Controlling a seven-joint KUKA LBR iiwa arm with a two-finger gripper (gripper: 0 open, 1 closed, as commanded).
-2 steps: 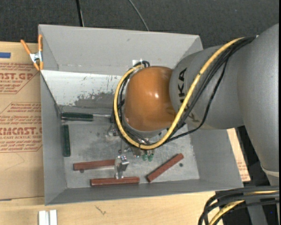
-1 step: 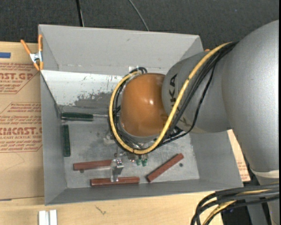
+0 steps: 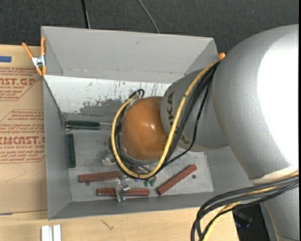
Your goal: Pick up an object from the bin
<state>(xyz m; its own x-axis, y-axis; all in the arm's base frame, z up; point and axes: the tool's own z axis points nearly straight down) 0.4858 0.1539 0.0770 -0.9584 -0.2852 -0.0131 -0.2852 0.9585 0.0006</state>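
Camera view. Grey metal bin [image 3: 125, 51], scuffed floor, a few loose sticks lying apart, no heap.

Writing: black block letters on the arm's grey shell [image 3: 210, 119], beside the wrist. They are crossed by yellow and black cables [image 3: 117, 134] and I cannot read them whole. None of the sticks carries a label.

A rounded orange cover [image 3: 143, 127] sits on the wrist over the bin's middle. The gripper [image 3: 122, 187] shows as small metal parts below it, low against the bin floor. Whether it is open or closed I cannot tell.

Nearest thing: a flat reddish-brown stick [image 3: 138, 192], long and narrow, matt, lying level along the bin's lower edge. The gripper's metal is right at its middle; touching or just above, I cannot say.

A second reddish-brown stick [image 3: 96, 176] lies just above and left of it. A third reddish-brown stick [image 3: 176, 179] lies tilted at lower right. A dark green stick [image 3: 83, 125] lies level at upper left, and a dark green upright stick [image 3: 70, 150] runs along the left wall.
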